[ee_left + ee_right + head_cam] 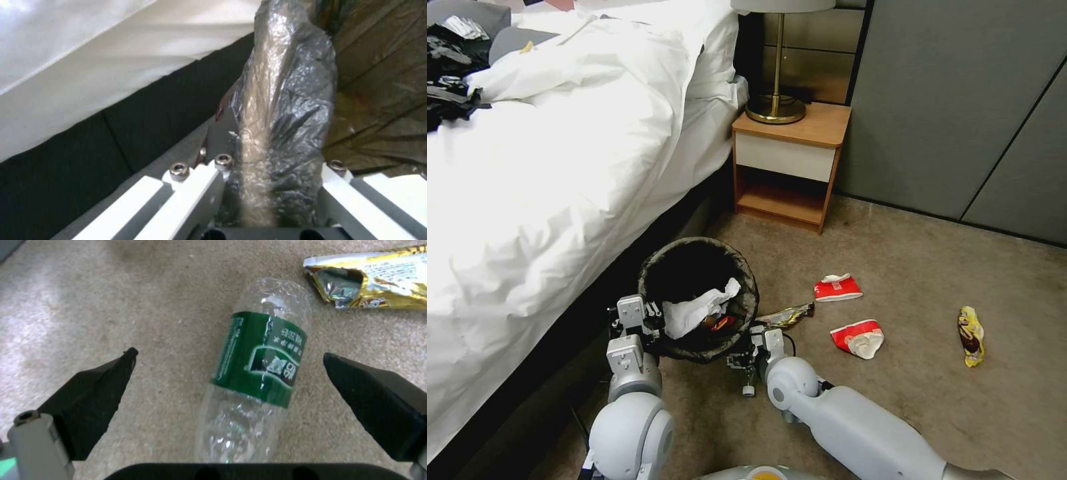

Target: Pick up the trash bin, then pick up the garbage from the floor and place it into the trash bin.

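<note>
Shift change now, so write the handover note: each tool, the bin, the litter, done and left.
Left tool: shut on the trash bin rim, beside the bed.
Right tool: open, fingers either side of a clear plastic bottle lying on the carpet.
Done: white tissue and a red scrap in the bin.
Left: bottle, gold wrapper, two red-and-white wrappers, yellow wrapper.

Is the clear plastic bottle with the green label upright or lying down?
Lying down: the clear plastic bottle rests lengthwise on the carpet.
</note>
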Tool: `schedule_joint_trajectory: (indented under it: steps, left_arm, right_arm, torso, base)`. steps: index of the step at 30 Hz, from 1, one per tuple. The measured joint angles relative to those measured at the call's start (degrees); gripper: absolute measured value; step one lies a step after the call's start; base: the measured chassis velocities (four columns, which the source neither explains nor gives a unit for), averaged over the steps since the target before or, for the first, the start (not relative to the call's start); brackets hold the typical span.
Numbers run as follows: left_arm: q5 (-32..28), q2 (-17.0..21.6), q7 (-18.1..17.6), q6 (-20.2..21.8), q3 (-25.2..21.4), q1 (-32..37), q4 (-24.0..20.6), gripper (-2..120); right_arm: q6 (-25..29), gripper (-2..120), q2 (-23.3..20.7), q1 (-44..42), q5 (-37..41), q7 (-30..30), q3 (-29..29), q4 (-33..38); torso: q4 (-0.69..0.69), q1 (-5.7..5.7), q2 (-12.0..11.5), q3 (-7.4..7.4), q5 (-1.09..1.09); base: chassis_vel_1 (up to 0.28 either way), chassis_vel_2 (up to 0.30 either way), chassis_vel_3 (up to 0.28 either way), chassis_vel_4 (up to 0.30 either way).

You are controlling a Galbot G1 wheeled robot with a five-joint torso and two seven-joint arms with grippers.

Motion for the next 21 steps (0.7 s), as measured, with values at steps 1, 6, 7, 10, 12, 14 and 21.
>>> schedule_joint_trajectory:
  steps: [1, 6, 7, 10, 12, 14, 21]
  left_arm:
    - [0.0, 0.0, 0.0, 0.0, 0.0, 0.0, 0.0, 0]
    - [0.5, -0.2, 0.0, -0.2, 0.1, 0.4, -0.1, 0]
    - [0.5, -0.2, 0.0, -0.2, 0.1, 0.5, -0.1, 0]
    - [0.6, -0.3, 0.1, -0.3, 0.1, 0.7, -0.3, 0]
    - [0.6, -0.2, 0.1, -0.3, 0.0, 0.8, -0.4, 0]
    - [0.6, -0.2, 0.1, -0.3, 0.0, 0.8, -0.4, 0]
    - [1.0, -0.4, 0.1, -0.4, 0.1, 1.0, -0.4, 0]
  right_arm:
    - [0.0, 100, 0.0, 0.0, 0.0, 0.0, 0.0, 0.0]
    - [1.9, 100, 2.0, 0.3, -2.2, -1.3, 1.4, -4.6]
    - [2.1, 100, 2.2, 0.3, -2.6, -1.5, 1.6, -5.1]
    - [3.6, 100, 3.0, 0.2, -4.4, -2.9, 2.5, -8.0]
    - [4.4, 100, 3.7, 0.1, -5.5, -4.0, 3.3, -10.2]
    - [4.6, 100, 4.1, 0.1, -6.2, -4.6, 3.8, -11.5]
    - [5.9, 78, 6.4, -0.5, -10.1, -6.7, 5.7, -17.5]
  torso:
    - [0.0, 0.0, 0.0, 0.0, 0.0]
    - [0.0, 0.0, 0.0, 0.0, 0.0]
    - [0.0, 0.0, 0.0, 0.0, 0.0]
    - [0.0, 0.0, 0.0, 0.0, 0.0]
    - [0.0, 0.0, 0.0, 0.0, 0.0]
    - [0.0, 0.0, 0.0, 0.0, 0.0]
    - [-0.01, 0.0, 0.0, 0.0, 0.0]
  base:
    - [0.0, 0.0, 0.0, 0.0]
    - [0.0, 0.0, 0.0, 0.0]
    - [0.0, 0.0, 0.0, 0.0]
    - [0.0, 0.0, 0.0, 0.0]
    - [0.0, 0.0, 0.0, 0.0]
    - [0.0, 0.0, 0.0, 0.0]
    - [0.0, 0.0, 0.0, 0.0]
